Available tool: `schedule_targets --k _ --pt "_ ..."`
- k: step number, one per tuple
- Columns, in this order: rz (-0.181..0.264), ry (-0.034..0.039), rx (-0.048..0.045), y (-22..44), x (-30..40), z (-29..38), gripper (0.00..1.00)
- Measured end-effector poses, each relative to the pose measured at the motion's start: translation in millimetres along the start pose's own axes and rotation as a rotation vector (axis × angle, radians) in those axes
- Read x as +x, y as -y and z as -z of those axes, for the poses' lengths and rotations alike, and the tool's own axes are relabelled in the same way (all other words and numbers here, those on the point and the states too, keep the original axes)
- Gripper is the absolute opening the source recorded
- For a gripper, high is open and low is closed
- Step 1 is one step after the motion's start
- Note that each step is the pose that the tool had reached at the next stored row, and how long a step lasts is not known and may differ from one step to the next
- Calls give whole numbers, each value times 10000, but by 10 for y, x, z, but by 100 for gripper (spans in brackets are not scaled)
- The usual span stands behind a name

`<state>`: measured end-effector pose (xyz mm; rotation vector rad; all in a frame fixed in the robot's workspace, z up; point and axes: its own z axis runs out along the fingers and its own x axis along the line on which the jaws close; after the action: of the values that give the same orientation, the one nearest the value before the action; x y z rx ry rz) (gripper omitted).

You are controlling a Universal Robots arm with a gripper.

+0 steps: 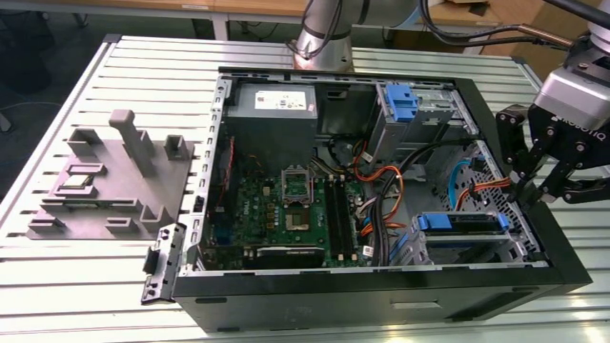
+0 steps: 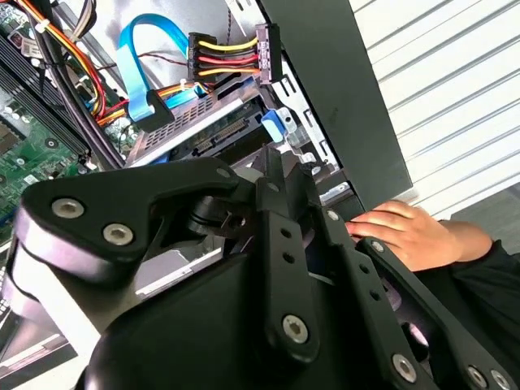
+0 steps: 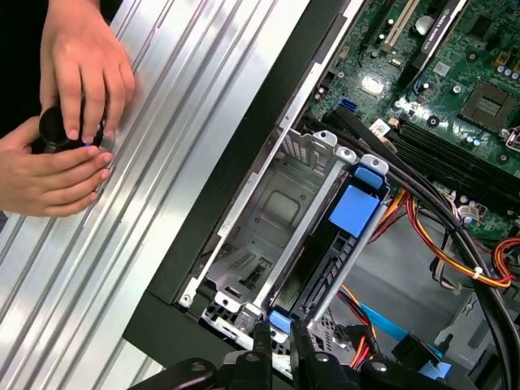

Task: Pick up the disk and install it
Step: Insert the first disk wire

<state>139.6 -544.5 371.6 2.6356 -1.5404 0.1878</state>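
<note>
Item: open black computer case (image 1: pixel 381 300), lying on a slatted metal worktop (image 1: pixel 96 300). Inside it, a green motherboard (image 1: pixel 276 214) toward the exterior view's left; a grey metal box (image 1: pixel 276 103) with a white sticker at the far side; a narrow upright blue latch piece (image 1: pixel 405 103) to the right of that box. The disk (image 1: pixel 458 224) is seated in the drive cage at the case's near corner, on the exterior view's right. Its blue side rails show there, and its connector edge (image 2: pixel 223 136) shows in the second wrist view. A black plug with coloured wires (image 2: pixel 236 53) and a blue flat cable (image 2: pixel 142 77) lie close beside that edge, unplugged from it. The pincer (image 1: pixel 536 194) hangs over the case's right wall, just beside the disk's bay. Its jaws are drawn narrow, with a slim gap, and the tips are a little clear of the blue end of the disk's rail (image 3: pixel 280 320). Outside the case, on the exterior view's left, stands a grey moulded fixture block (image 1: pixel 105 179). In the first wrist view, a person's two hands (image 3: pixel 81 73) rest on the worktop beside the case, closed round a small black round object (image 3: pixel 55 126).
</note>
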Motion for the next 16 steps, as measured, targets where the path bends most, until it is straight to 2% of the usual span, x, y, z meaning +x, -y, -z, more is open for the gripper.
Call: schedule_targets --k 7,8,11,13,14,16 --pt "0 -2 -1 0 0 0 25" --pt "1 -7 -4 0 0 -1 31" --pt "6 -79 -44 0 0 1 31" --pt "12 -161 -90 0 0 0 31" --pt "18 -251 -138 0 0 1 31" --pt "38 -560 -294 0 0 -1 31"
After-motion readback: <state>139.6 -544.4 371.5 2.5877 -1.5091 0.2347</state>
